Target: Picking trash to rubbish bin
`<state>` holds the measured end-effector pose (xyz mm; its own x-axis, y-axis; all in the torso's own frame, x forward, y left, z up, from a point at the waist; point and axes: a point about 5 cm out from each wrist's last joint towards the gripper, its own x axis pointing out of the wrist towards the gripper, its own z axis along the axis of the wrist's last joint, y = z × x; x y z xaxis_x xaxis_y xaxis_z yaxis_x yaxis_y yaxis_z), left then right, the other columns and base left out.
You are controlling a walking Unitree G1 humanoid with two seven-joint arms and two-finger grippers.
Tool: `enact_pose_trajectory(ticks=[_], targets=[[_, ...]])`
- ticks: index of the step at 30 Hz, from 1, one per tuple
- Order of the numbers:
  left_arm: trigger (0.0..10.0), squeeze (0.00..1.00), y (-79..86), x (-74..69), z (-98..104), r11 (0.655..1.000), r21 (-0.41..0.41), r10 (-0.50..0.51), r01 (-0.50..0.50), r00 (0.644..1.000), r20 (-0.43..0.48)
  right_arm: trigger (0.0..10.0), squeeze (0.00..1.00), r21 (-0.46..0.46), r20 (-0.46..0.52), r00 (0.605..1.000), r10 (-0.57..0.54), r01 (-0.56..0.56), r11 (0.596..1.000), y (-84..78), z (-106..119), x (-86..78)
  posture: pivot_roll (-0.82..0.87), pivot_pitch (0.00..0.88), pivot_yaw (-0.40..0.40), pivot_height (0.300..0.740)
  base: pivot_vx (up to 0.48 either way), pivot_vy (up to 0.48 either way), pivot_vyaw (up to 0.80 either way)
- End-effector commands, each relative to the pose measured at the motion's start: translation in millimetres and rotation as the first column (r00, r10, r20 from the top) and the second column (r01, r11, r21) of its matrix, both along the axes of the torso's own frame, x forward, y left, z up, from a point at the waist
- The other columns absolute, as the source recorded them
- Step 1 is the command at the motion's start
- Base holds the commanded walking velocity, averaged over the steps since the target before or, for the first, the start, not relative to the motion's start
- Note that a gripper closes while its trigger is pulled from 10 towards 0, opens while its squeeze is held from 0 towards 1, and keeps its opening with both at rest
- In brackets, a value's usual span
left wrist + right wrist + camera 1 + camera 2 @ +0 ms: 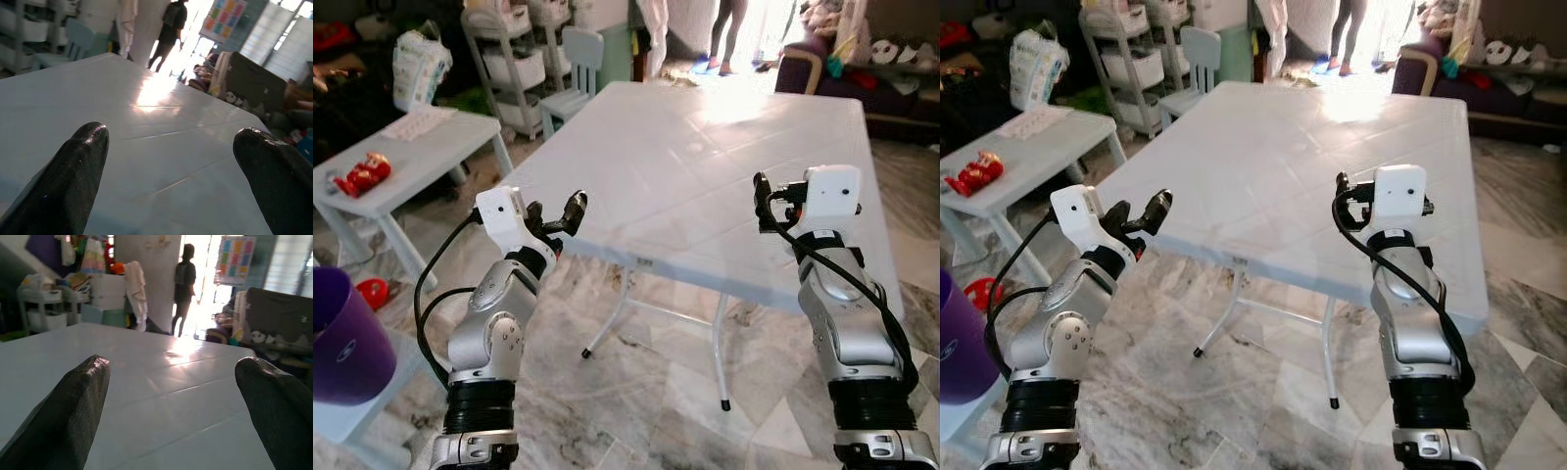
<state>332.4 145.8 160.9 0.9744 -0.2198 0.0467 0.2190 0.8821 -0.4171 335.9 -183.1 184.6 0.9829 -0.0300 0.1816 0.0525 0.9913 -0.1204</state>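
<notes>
My left gripper (570, 212) and right gripper (762, 203) hover open at the near edge of the white square plastic surface (685, 166); a purple plastic bin (342, 338) stands at my left.

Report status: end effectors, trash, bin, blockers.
Left end effector and right end effector open, empty, at white table near edge. Red trash on small side table. Purple bin at left. Nothing blocking.
</notes>
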Motion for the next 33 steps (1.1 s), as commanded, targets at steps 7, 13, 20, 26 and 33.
enact_pose_trajectory(ticks=[7, 13, 20, 26, 33], targets=[[10.0, 0.0, -3.3, 0.8, -0.1, 1.0, 0.001, -0.017, 0.017, 1.0, -0.002, 10.0, 0.0, -0.013, 0.03, 1.0, 0.0, 0.0, 1.0, -1.7, 8.3, -0.9, -0.11, 0.0, 0.056, 0.74, 0.281, -0.386, 0.0], [10.0, 0.0, -3.5, 1.0, -0.4, 1.0, 0.003, -0.017, 0.017, 1.0, -0.003, 10.0, 0.0, -0.014, 0.029, 1.0, -0.002, 0.002, 1.0, -2.3, 8.5, -0.9, -0.11, 0.0, 0.057, 0.74, 0.287, -0.382, 0.0], [10.0, 0.0, -2.5, 1.7, -1.0, 1.0, -0.016, 0.001, -0.001, 1.0, -0.012, 10.0, 0.0, -0.015, 0.028, 1.0, -0.003, 0.003, 1.0, -2.7, 8.7, -1.1, -0.11, 0.0, 0.056, 0.74, 0.202, -0.252, 0.0], [10.0, 0.0, -0.8, 2.7, -2.5, 1.0, -0.022, 0.018, -0.018, 1.0, -0.023, 10.0, 0.0, -0.017, 0.028, 1.0, -0.003, 0.003, 1.0, -3.0, 9.0, -1.2, -0.11, 0.0, 0.056, 0.74, 0.0, 0.0, 0.0], [10.0, 0.0, 0.9, 5.1, -1.9, 0.999, -0.031, 0.031, -0.032, 0.999, -0.031, 10.0, 0.0, -0.012, 0.019, 1.0, -0.01, 0.01, 1.0, -4.4, 8.1, -1.3, -0.12, 0.0, 0.055, 0.74, 0.0, 0.0, -0.08]])
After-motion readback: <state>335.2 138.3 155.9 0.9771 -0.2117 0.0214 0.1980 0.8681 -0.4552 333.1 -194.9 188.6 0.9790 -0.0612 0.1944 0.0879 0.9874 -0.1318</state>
